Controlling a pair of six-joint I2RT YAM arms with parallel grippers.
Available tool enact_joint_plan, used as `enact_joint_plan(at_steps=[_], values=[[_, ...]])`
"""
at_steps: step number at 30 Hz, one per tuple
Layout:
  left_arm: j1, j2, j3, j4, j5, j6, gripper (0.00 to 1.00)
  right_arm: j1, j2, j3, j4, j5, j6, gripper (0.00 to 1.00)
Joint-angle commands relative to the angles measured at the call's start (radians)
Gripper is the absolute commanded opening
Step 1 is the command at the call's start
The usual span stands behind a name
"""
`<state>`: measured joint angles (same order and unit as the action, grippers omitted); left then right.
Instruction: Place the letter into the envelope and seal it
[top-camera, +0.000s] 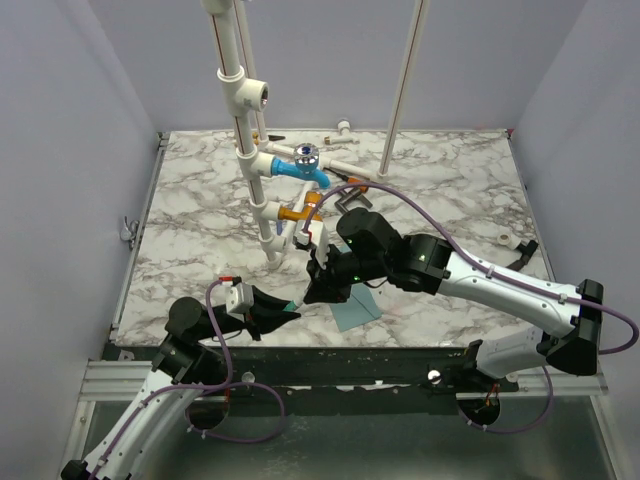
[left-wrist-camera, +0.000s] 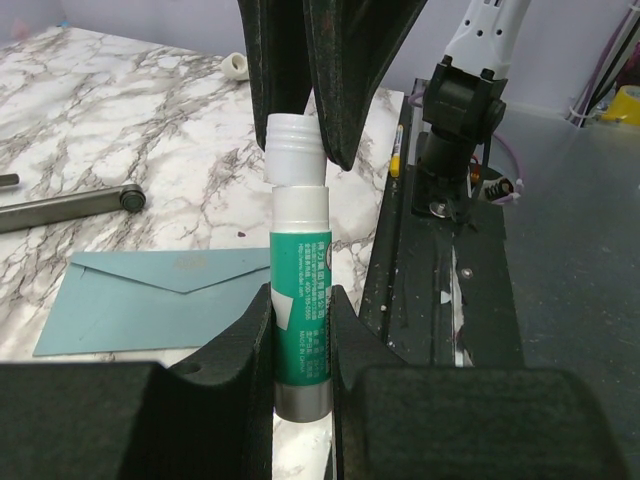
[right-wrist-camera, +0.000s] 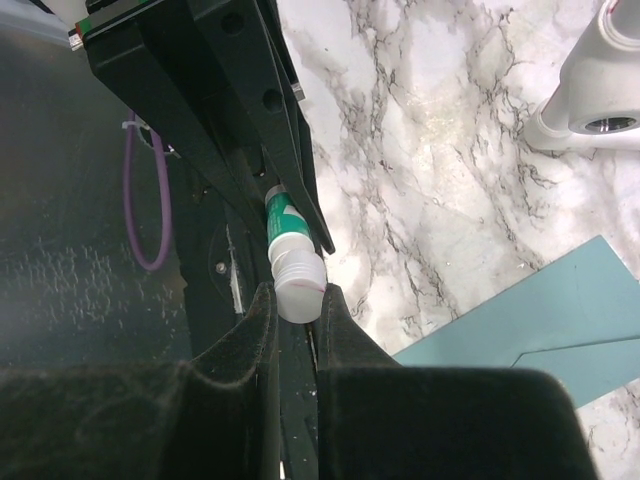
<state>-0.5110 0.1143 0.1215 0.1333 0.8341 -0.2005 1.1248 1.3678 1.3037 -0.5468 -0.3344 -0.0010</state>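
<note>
While left claw (left-wrist-camera: 298, 305) grips glue stick (left-wrist-camera: 300, 250), envelope (left-wrist-camera: 150, 300) beside — pipes (top-camera: 256, 190) behind

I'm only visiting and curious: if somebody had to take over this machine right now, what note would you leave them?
Left gripper: shut on the green body of a glue stick.
Right gripper: shut on the same stick's white ribbed top.
Envelope: flat on the marble table, just beyond the grippers. Its flap looks folded down.
Letter: not visible in any view. It may be inside already, but I cannot tell.
Done: possibly the insertion.
Left: probably open the glue, glue the flap and press it shut. Check for the letter first.
</note>
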Motion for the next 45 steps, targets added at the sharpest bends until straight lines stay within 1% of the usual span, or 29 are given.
enact_joint_plan(at_steps=[1, 9, 13, 19, 24, 29, 32, 37, 45], values=[[-0.002, -0.007, 0.01, 0.022, 0.0, 0.005, 0.0, 0.006, 0.012, 0.001, 0.042, -0.035, -0.004, 0.01], [-0.002, -0.006, 0.01, 0.022, -0.001, 0.004, 0.0, 0.006, 0.046, 0.002, 0.035, -0.063, -0.011, 0.01], [-0.002, -0.008, 0.011, 0.022, -0.009, 0.007, 0.0, 0.006, 0.048, -0.008, 0.038, -0.141, -0.025, 0.01], [-0.001, -0.013, 0.012, 0.022, -0.026, 0.009, 0.0, 0.006, 0.022, -0.046, 0.043, -0.184, -0.04, 0.01], [-0.001, -0.014, 0.011, 0.023, -0.027, 0.008, 0.0, 0.006, 0.017, -0.057, 0.049, -0.162, -0.035, 0.01], [-0.001, -0.013, 0.012, 0.023, -0.03, 0.007, 0.0, 0.006, 0.045, -0.044, 0.018, -0.212, -0.062, 0.01], [-0.001, -0.014, 0.011, 0.023, -0.029, 0.008, 0.0, 0.006, 0.027, -0.058, 0.026, -0.229, -0.065, 0.01], [-0.001, -0.014, 0.011, 0.023, -0.027, 0.008, 0.0, 0.007, -0.002, -0.073, 0.074, -0.213, -0.047, 0.01], [-0.001, -0.016, 0.011, 0.023, -0.031, 0.008, 0.0, 0.006, -0.005, -0.08, 0.083, -0.219, -0.049, 0.01]])
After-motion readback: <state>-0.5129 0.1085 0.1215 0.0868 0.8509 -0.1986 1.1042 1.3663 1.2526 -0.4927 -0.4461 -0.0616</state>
